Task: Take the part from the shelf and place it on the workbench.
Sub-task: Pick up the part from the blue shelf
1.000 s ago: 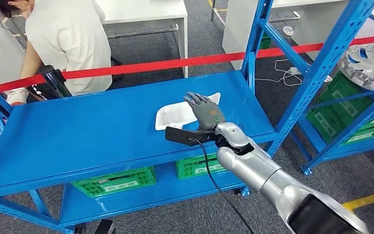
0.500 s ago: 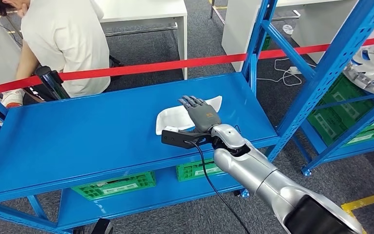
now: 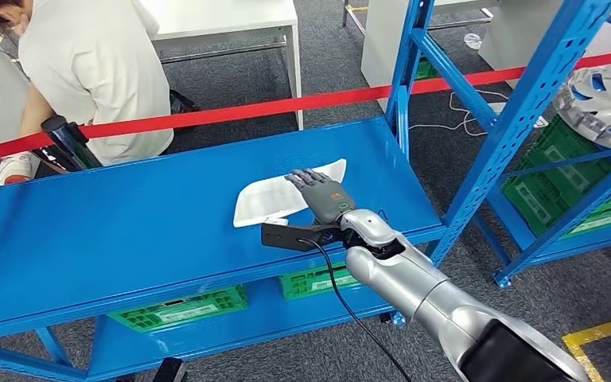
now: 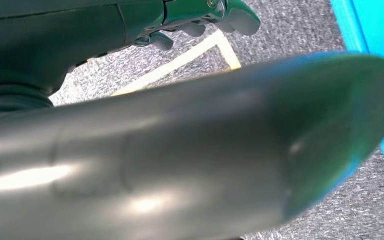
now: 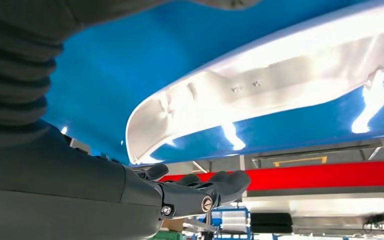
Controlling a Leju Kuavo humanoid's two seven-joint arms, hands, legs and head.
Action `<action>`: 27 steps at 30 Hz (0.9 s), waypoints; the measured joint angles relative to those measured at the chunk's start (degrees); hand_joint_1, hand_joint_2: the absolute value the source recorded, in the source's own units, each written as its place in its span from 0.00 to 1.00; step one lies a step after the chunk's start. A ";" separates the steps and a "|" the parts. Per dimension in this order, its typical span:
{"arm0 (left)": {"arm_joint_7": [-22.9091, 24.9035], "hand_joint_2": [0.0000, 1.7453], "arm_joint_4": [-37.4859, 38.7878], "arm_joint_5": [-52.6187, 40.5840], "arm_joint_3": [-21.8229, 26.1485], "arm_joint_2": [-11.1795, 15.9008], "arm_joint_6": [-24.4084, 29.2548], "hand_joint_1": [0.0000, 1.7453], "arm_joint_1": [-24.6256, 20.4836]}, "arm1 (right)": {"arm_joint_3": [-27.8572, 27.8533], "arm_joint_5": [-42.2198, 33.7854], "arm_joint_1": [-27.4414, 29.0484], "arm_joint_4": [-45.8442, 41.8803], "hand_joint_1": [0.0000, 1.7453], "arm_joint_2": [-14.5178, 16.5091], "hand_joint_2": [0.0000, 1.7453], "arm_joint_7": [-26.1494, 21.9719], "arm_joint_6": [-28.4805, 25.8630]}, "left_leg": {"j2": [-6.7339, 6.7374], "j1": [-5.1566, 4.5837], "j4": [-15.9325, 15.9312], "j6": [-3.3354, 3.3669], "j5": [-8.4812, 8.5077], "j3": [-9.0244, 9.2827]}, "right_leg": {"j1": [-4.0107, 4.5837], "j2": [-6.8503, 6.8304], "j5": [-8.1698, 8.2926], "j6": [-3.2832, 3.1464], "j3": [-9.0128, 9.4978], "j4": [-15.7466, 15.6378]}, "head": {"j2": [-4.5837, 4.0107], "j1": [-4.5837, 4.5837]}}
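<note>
The part (image 3: 266,203) is a long white curved plastic panel lying flat on the top level of the blue shelf (image 3: 127,231). My right hand (image 3: 322,195) reaches over its near edge, fingers stretched out flat above its middle. In the right wrist view the fingers (image 5: 200,192) are straight and apart, a gap separates them from the white part (image 5: 280,85), and nothing is held. My left hand (image 4: 200,17) hangs beside the shelf's edge over grey carpet, its dark fingers loose and holding nothing.
A person in a white shirt (image 3: 87,72) bends down behind the shelf at the back left. A red tape (image 3: 286,103) runs across behind the shelf. Green crates (image 3: 179,306) sit on the lower level. A second blue rack at the right holds green crates (image 3: 561,171) and a silver wheel cover (image 3: 605,103).
The whole picture has shifted a little, so the camera moved. My right hand stays over the white part, its fingers now pointing slightly more to the left.
</note>
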 joint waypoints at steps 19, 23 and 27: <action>0.57 0.00 0.00 -0.70 0.00 0.62 -2.75 0.00 -0.59 | 2.54 -0.40 -0.82 5.81 0.00 2.68 1.00 -0.31 0.98 | -0.03 0.02 -0.53 -2.46 0.09 0.39 | 0.16 -0.05 -0.07 -0.19 0.50 -0.33 | 0.00 -0.04; 1.05 0.00 0.00 -0.75 0.00 1.04 -3.21 0.00 -1.10 | 2.78 -0.94 -1.66 7.97 0.00 3.73 1.00 0.13 0.95 | -0.03 0.00 -0.45 -2.43 0.07 0.39 | 0.15 -0.06 -0.03 -0.14 0.55 -0.36 | 0.00 -0.04; 1.04 0.00 0.00 -0.99 0.00 1.26 -3.46 0.00 -1.39 | 2.78 -2.18 -2.58 10.82 0.00 4.88 1.00 0.85 0.92 | -0.03 -0.02 -0.38 -2.38 0.04 0.38 | 0.15 -0.06 -0.02 -0.10 0.56 -0.37 | 0.00 -0.05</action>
